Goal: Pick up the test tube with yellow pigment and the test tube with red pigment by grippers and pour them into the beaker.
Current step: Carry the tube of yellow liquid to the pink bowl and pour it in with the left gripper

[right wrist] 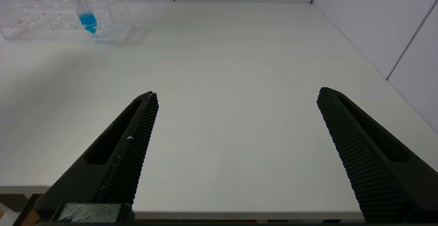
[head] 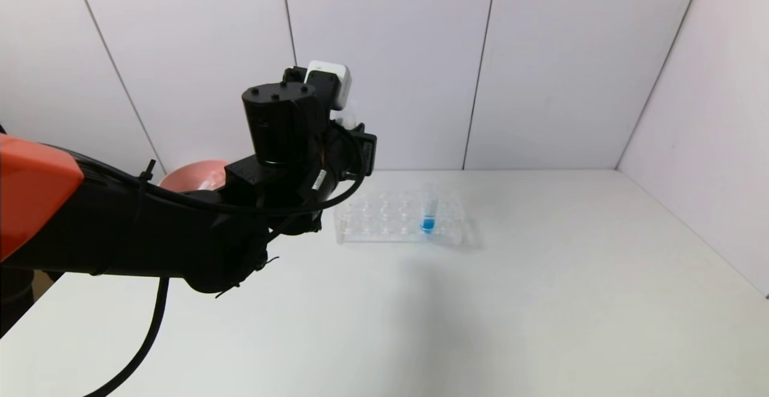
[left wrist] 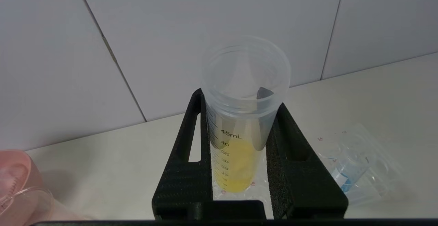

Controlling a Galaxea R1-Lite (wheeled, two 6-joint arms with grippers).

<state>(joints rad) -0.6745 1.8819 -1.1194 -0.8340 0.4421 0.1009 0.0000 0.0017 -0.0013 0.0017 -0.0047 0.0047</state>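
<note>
Left gripper (left wrist: 239, 116) fingers clamping yellow-pigment test tube (left wrist: 239, 144), blue-tipped tube (head: 428, 214) in rack (head: 384, 220), right gripper (right wrist: 237, 97) fingers wide

Bright, even light; soft shadows.

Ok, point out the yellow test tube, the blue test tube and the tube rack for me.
Test tube with yellow pigment (left wrist: 236, 164): left wrist view, on its yellow liquid, between the left gripper's fingers.
Blue test tube (head: 428, 223): head view, on its blue liquid.
Tube rack (head: 372, 217): head view, on its clear top.
</note>
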